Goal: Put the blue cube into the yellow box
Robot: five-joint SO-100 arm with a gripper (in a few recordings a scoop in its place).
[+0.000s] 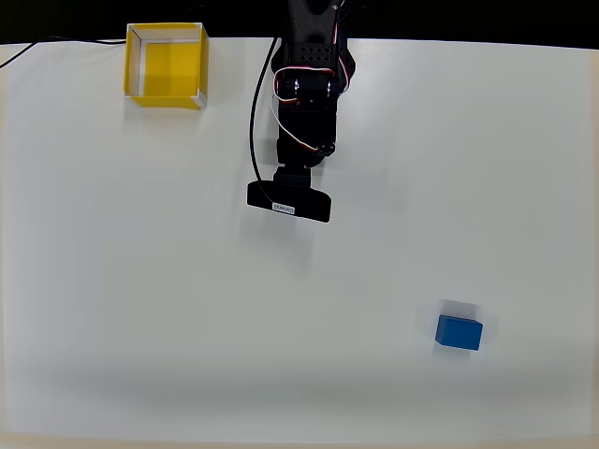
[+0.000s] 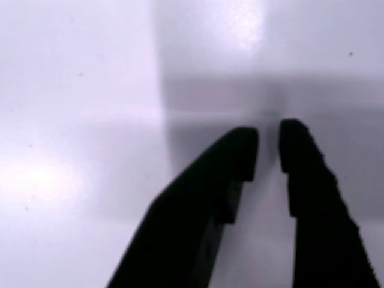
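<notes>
A: Blue cube (image 1: 459,333) first, then. Where is it sitting on the white table (image 1: 140,309)?

B: Go by size. The table is lying bare around everything. The black arm (image 1: 309,94) is reaching in from the far edge, near the middle. The yellow box (image 1: 166,65) is standing at the far left corner in the overhead view, open side up, so it is ready to receive. The cube is resting near right, well apart from both.

A: And the gripper (image 2: 268,150)?

B: In the wrist view the jaws are hanging nearly together with a narrow gap, pinching nothing, over bare table. I'd judge the reach toward the cube is not yet begun.
</notes>
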